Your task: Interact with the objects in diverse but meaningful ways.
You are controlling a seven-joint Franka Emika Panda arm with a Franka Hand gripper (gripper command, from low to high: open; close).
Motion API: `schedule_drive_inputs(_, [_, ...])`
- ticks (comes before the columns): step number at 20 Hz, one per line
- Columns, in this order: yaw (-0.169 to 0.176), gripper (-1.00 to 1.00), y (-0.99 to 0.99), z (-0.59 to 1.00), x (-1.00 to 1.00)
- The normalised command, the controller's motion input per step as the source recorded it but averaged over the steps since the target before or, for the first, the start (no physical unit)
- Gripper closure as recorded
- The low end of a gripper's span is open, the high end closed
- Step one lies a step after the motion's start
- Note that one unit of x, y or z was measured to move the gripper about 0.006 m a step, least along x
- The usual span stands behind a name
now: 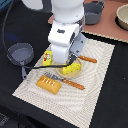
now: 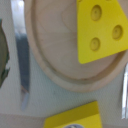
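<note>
One golden-brown bread loaf (image 1: 49, 83) lies nearest on the striped mat (image 1: 95, 85), beside an orange-handled fork (image 1: 67, 82). Beyond it, the yellow holed cheese wedge (image 2: 101, 31) rests on a round wooden board (image 2: 55, 45), the yellow box (image 1: 47, 58) just beside. Whether the tool overhead is released or clenched cannot be told.

A cheese wedge (image 1: 73, 68) lies on a round wooden plate (image 2: 52, 65) on the mat (image 1: 95, 80). A box (image 1: 47, 58) stands to the exterior view's left of it, the bread (image 1: 49, 83) nearer the camera, and what may be a knife (image 2: 21, 60) lies beside the plate.
</note>
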Motion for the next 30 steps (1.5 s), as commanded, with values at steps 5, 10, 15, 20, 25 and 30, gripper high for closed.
schedule_drive_inputs(5, [0.089, -1.0, -0.21, -0.05, 0.02])
schedule_drive_inputs(10, [0.038, -1.0, -0.02, -0.09, 0.05])
schedule_drive_inputs(15, [0.005, -1.0, 0.0, -0.14, 0.11])
schedule_drive_inputs(20, [0.0, -1.0, 0.0, -0.18, 0.11])
schedule_drive_inputs(25, [0.0, -1.0, 0.0, -0.16, 0.13])
schedule_drive_inputs(30, [0.0, -1.0, 0.0, -0.09, 0.21])
